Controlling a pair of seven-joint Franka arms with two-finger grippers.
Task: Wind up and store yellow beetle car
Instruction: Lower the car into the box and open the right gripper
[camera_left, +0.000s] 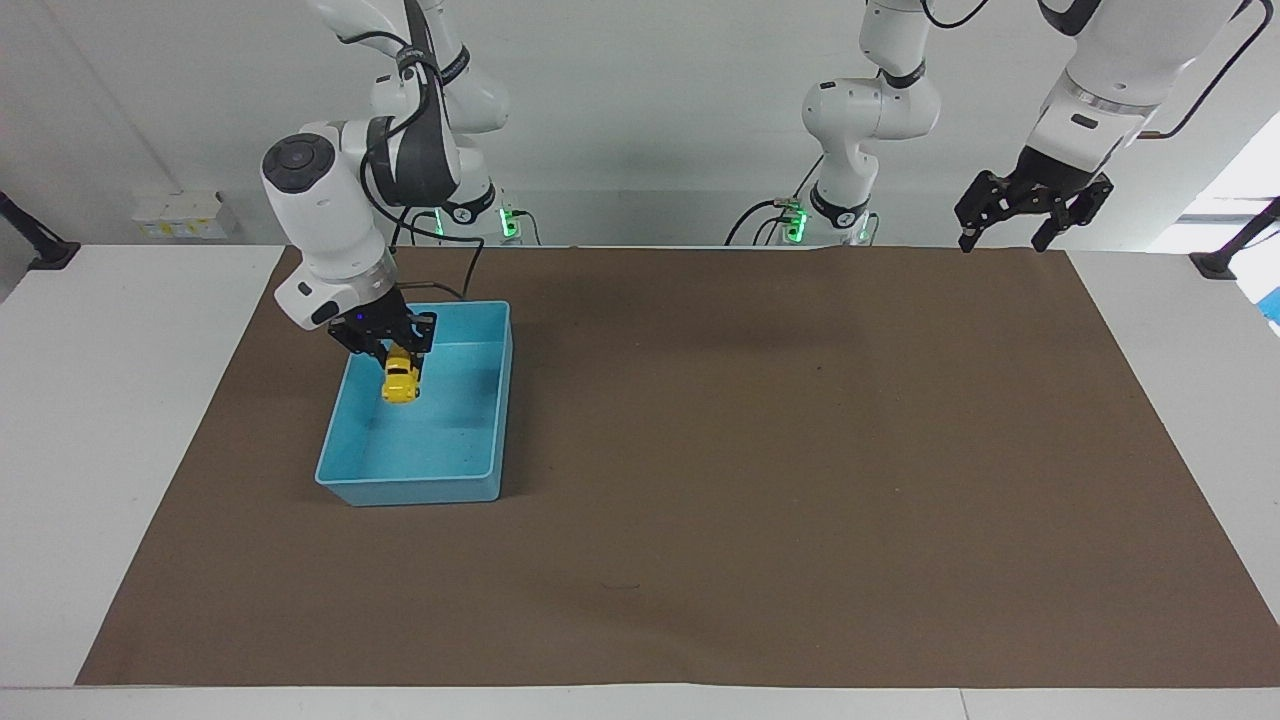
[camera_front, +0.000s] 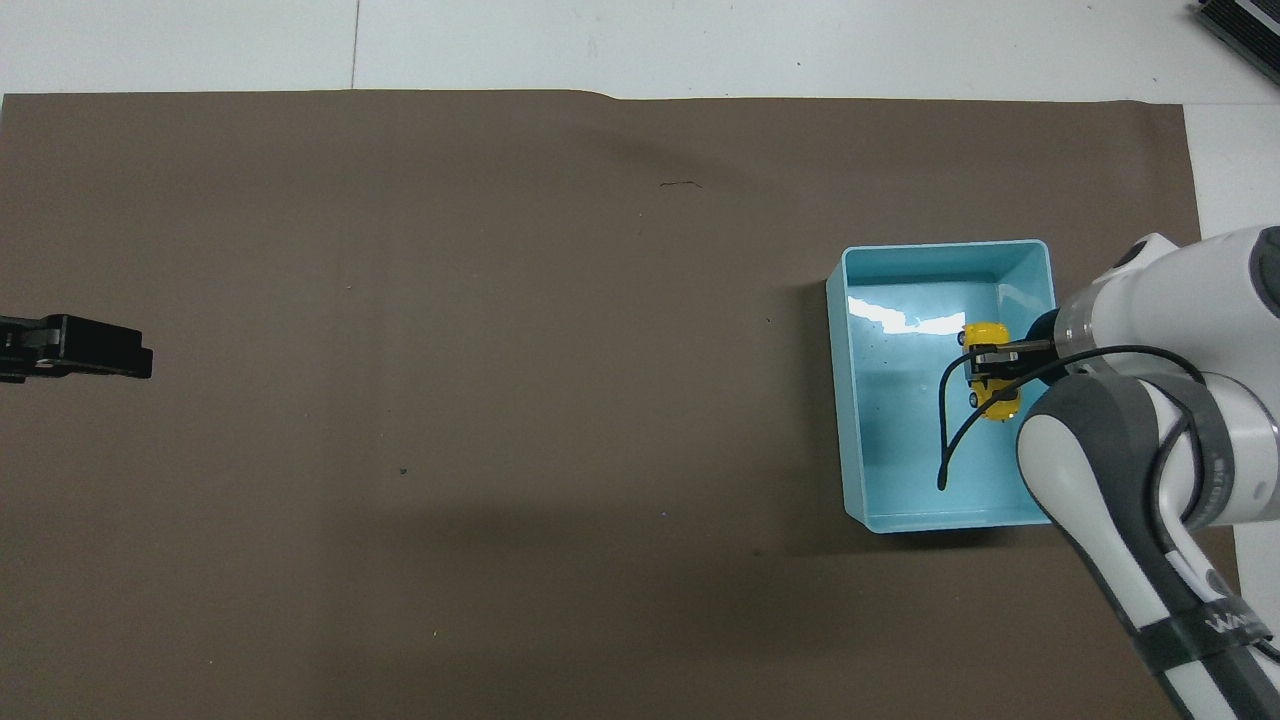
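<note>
Facing view: the right gripper (camera_left: 393, 352) hangs over the blue bin (camera_left: 490, 420), which serves here as the 1 landmark for everything else. Its fingers are pinched on the yellow beetle car (camera_left: 401, 380), which dangles roughly level inside the bin's outline, over the half of the bin nearer the robots. The car appears to sit above the bin floor, not on it — I cannot tell for sure whether a wheel touches.

From the overhead view the same car (camera_front: 990, 372) shows over the bin's (camera_front: 850, 400) interior, close to the wall on the right arm's end of the table, with the right gripper (camera_front: 992, 357) clamped across its body and a black cable drooping into the bin.

The left gripper (camera_left: 1010, 222) waits well apart from the bin, up in the air over the brown mat's (camera_left: 800, 480) edge at the left arm's end, its fingers spread and holding nothing; in the overhead view only its tip (camera_front: 90, 348) shows.

By my judgement the storing step is nearly finished: the car is already brought over the bin. What is left is lowering it, letting go and pulling the arm clear — whether the winding was done cannot be read from here.
</note>
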